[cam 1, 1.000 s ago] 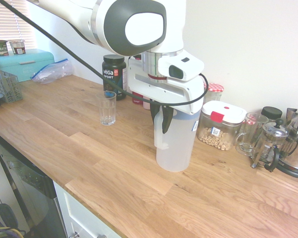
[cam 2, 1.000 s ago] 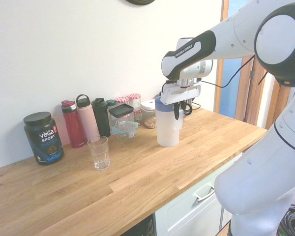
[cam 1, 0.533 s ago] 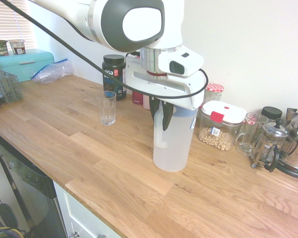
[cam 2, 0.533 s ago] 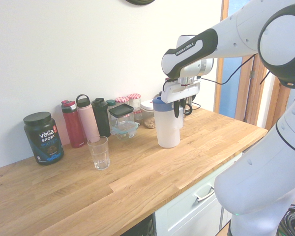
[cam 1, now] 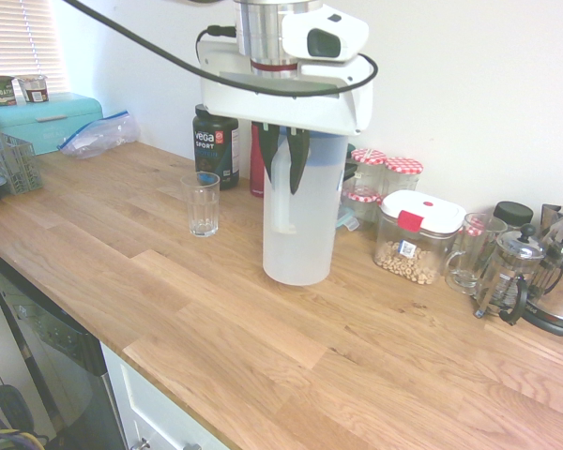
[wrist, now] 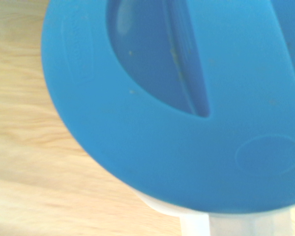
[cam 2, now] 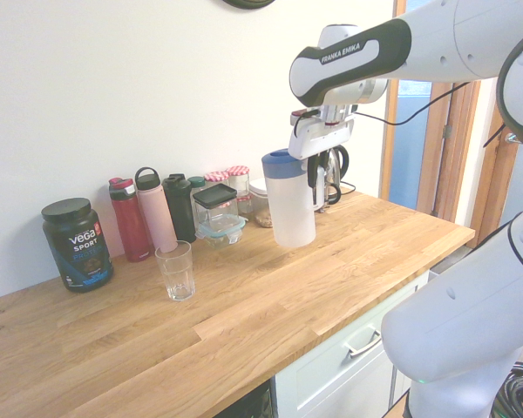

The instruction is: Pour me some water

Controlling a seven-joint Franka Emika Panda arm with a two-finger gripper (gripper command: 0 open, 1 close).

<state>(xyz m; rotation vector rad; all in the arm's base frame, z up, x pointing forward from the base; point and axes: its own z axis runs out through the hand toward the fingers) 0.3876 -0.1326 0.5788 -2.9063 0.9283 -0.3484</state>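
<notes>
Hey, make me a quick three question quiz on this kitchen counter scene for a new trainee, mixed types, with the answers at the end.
1. True or false: the clear, ribbed drinking glass stands upright.

2. Multiple choice: what colour is the lid on the tall, translucent plastic pitcher?
A) red
B) blue
C) white

3. Fill in the blank: the black two-finger gripper is closed on the pitcher's ______.

Key: 1 true; 2 B; 3 handle.
</notes>
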